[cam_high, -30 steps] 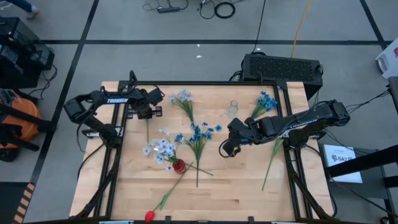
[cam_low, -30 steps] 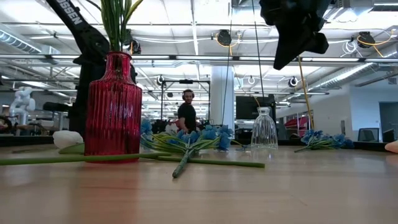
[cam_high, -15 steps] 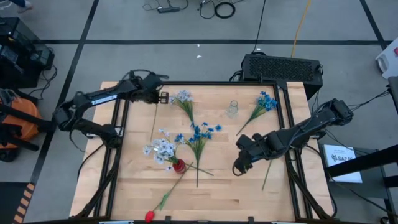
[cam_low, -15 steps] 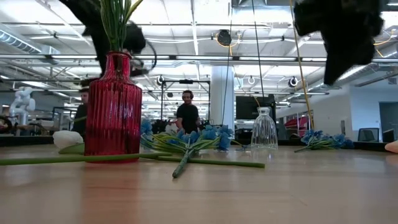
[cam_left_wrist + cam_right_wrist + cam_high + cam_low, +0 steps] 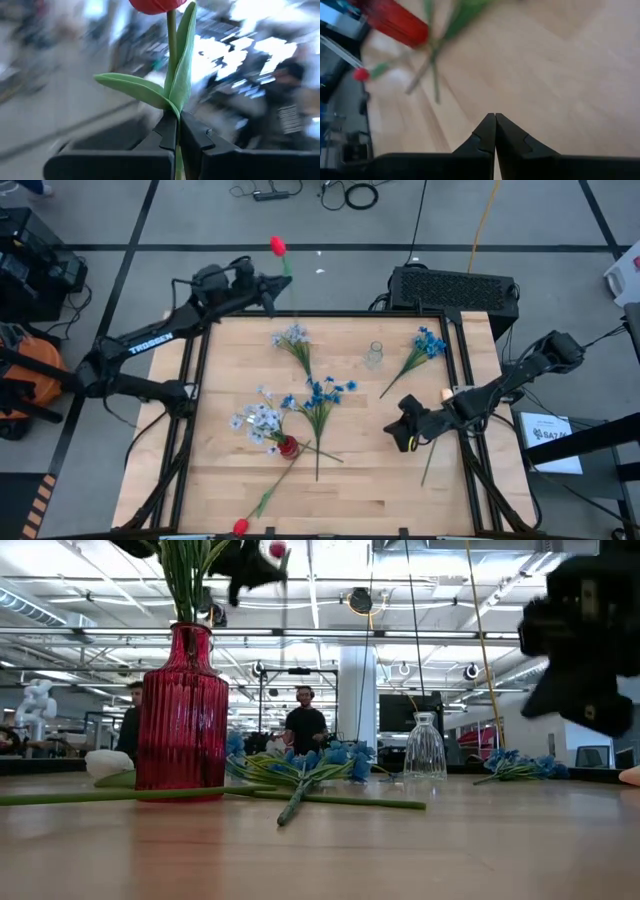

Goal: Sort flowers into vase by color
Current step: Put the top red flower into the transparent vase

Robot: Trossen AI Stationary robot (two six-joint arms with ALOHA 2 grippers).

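My left gripper [image 5: 274, 286] is raised over the table's far left edge, shut on a red tulip whose bud [image 5: 278, 246] stands above it; the low view shows that bud [image 5: 276, 549] too. My right gripper [image 5: 405, 438] hovers shut, holding nothing, over the right part of the table, near a bare green stem [image 5: 432, 456]. The red vase [image 5: 288, 446] holds green stems [image 5: 186, 570]. The clear glass vase [image 5: 375, 355] stands at the far middle. Bright blue flowers [image 5: 322, 392], pale blue-white flowers [image 5: 258, 420] and another red tulip [image 5: 240, 526] lie on the table. My left gripper pinches the tulip's thin green stem [image 5: 175, 116] between its two fingers, just below where the leaves [image 5: 150, 90] branch off. The fingers lie about level, across the stem. The tulip is lifted clear of the table and stands upright, its bud [image 5: 157, 5] uppermost.
More pale flowers [image 5: 292, 336] and bright blue flowers [image 5: 428, 343] lie at the far side. A black box [image 5: 455, 285] sits behind the table's far right edge. Bare wood [image 5: 370, 490] shows at the near right. People stand in the room beyond the table [image 5: 304, 725].
My left gripper has risen and gone toward the table's far edge, tipping from pointing down to about level; the red tulip has come up with it, lifted clear. My right gripper, shut, has sunk and gone toward the table's right and near edges.
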